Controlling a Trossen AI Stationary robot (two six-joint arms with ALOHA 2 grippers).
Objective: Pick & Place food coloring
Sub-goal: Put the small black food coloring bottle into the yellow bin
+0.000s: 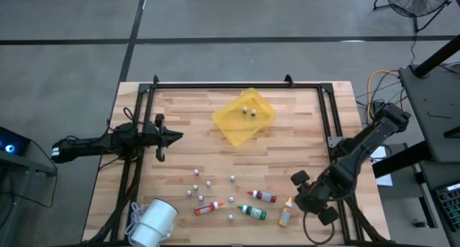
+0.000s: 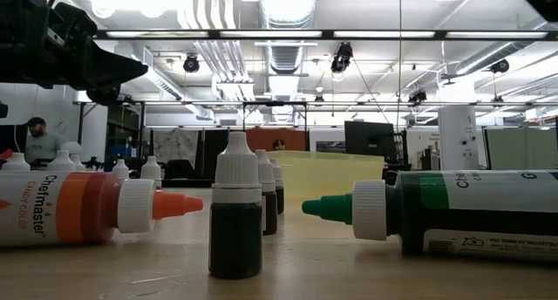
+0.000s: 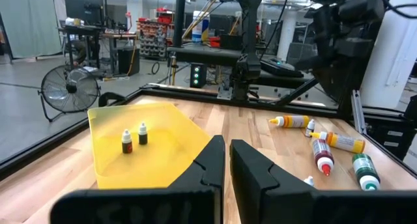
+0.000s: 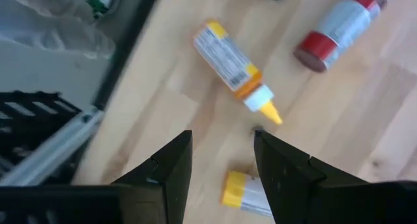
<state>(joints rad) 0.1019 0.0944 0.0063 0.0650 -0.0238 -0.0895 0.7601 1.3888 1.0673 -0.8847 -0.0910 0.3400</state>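
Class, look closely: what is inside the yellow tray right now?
Two small dropper bottles with white caps stand upright inside the yellow tray. Its far wall hides part of the floor in the left wrist view.

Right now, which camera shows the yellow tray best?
The left wrist view: the yellow tray covers the left part of the table, with two small bottles inside. The high view shows it small from above; the low view only a pale edge; the right wrist view misses it.

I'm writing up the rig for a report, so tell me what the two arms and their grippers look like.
Both arms are dark, nearly black, built of jointed segments with rounded housings. The left gripper ends in two matte black, angular, wedge-shaped fingers. The right gripper has the same black tapered fingers. A black cable loops beneath the right arm. No markings are visible.
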